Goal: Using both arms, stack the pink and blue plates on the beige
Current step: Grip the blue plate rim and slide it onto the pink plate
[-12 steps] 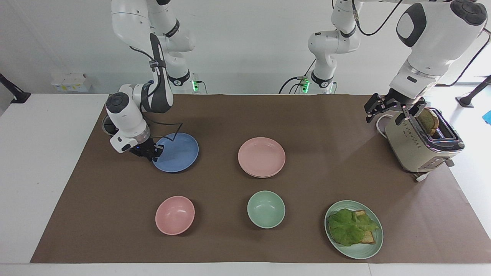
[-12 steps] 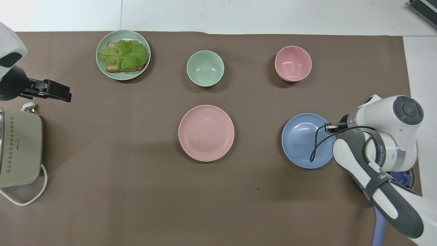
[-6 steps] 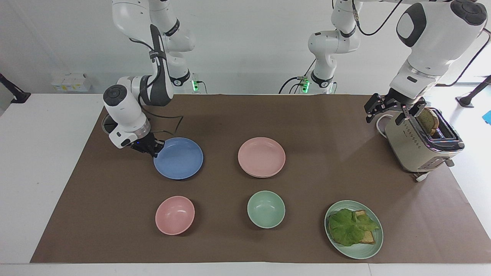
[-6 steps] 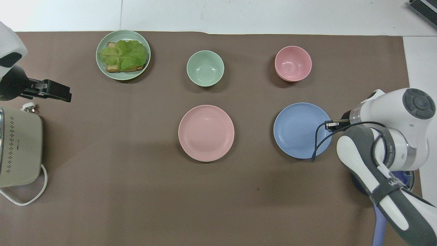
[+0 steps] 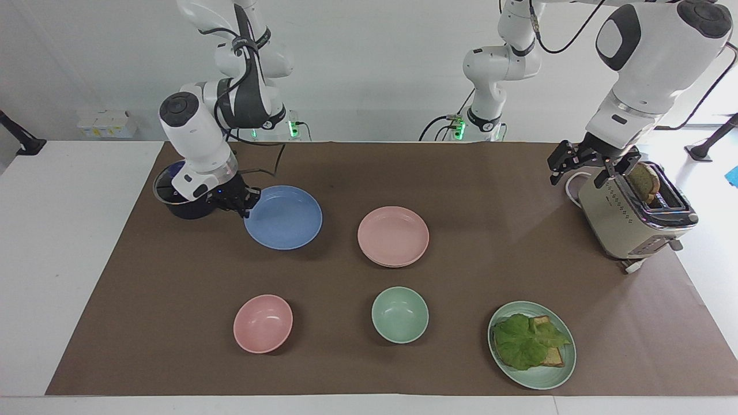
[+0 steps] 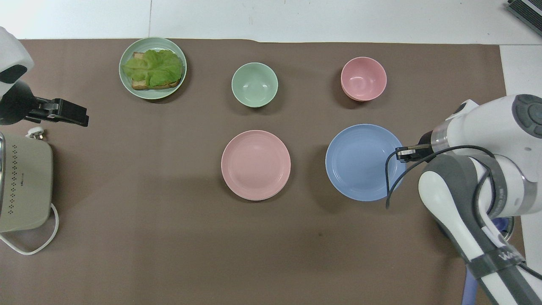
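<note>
**Blue plate up off the mat in the right gripper's pinch**

Blue is where the action is in the facing view: the blue plate (image 5: 283, 217) hangs raised above the brown mat (image 5: 173, 288), its shadow spread beneath it, and the right gripper (image 5: 247, 200) has its fingertips clamped tight on the rim at the right arm's end of the table. A dark pot (image 5: 179, 202) sits on the mat under that arm's wrist. At mid-table the pink plate (image 5: 393, 236) lies on the beige plate (image 5: 385, 263), of which only a thin pale rim peeks out underneath. Over at the other end, the left gripper (image 5: 587, 170) hangs beside the top of the toaster (image 5: 628, 222), jaws spread wide, holding nothing; that arm waits. A slice of bread stands in the toaster's slot. Farther from the robots sit the pink bowl (image 5: 263, 323), the green bowl (image 5: 400, 314) and the green plate (image 5: 553, 374) with lettuce on toast.

Overhead now: the blue plate (image 6: 364, 162) shows beside the pink plate (image 6: 255, 164), apart from it, with the right gripper (image 6: 401, 153) pinching its rim at the edge toward the right arm's end. The left gripper (image 6: 70, 113) pokes in over the mat beside the toaster (image 6: 23, 186). The pink bowl (image 6: 363, 78), green bowl (image 6: 254, 84) and green plate (image 6: 127, 84) line the mat's edge farthest from the robots.
</note>
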Robot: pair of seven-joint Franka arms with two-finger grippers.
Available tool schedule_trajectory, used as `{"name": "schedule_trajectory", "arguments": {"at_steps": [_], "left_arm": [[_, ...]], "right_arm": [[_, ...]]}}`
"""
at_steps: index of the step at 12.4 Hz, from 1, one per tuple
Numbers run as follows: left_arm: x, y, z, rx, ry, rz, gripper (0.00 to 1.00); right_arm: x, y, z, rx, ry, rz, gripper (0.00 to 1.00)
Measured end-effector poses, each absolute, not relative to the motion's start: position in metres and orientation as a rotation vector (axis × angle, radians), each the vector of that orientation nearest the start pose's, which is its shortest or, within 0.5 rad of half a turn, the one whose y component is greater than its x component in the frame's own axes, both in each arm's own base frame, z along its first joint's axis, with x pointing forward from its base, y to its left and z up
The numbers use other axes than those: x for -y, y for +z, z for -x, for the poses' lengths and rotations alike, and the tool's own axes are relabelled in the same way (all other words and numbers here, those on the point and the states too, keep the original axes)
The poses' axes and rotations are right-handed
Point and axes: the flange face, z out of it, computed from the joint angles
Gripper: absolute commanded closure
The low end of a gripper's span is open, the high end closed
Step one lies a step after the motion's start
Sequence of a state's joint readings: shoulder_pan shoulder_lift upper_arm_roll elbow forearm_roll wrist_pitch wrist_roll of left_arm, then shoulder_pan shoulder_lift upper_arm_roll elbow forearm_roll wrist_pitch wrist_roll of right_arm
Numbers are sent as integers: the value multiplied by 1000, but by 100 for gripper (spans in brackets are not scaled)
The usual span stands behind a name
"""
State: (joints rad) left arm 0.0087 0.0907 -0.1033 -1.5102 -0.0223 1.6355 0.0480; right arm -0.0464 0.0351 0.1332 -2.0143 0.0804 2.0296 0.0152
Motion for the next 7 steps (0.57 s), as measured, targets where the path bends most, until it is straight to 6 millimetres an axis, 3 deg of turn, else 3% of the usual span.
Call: {"name": "schedule_trajectory", "arguments": {"at_steps": [3, 5, 7], "left_arm": [[55, 608, -586, -223, -54, 3166, 0], [55, 608, -586, -223, -54, 3166, 0], [55, 608, -586, -223, -54, 3166, 0]], "right_arm": [[-110, 457, -555, 48, -6, 3021, 100], [-148, 461, -548, 25, -3, 3015, 100], [-174, 461, -541, -3, 5, 2994, 100]]}}
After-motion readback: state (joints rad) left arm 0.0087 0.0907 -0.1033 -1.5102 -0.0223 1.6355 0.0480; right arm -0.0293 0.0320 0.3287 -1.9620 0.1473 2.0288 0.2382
